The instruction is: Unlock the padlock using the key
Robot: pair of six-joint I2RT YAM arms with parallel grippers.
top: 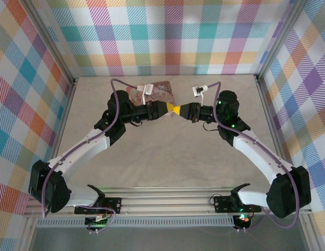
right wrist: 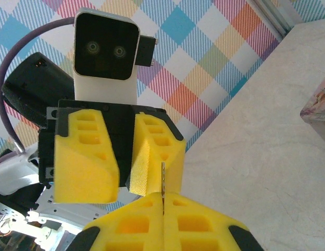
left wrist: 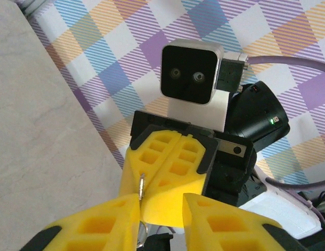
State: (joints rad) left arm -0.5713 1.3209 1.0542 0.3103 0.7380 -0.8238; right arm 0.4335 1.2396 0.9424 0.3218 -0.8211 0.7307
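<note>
Your right pincer [right wrist: 163, 205] is clamped on what seems the key [right wrist: 163, 179], blade aimed lengthwise into the half-open left pincer [right wrist: 124, 180], tips nearly touching.

Saw pastel plaid on the walls [top: 204, 36] from nine round to three o'clock: teal, pink, orange, yellow and purple squares hatched over white. Found the table [top: 167, 157] pale beige with faint grey marbling. Noted bright yellow foam on the left gripper [top: 171, 109] and the right gripper [top: 180, 110], with black housings behind. Counted black and white links on both arms, and a purple cable [top: 116, 104] along each. Spotted a pink tin [top: 163, 94] with brownish drawings at twelve o'clock of the left gripper. Caught a green light [top: 219, 106] at three o'clock of the right one. Made out a silvery key [right wrist: 163, 180] against the yellow.
</note>
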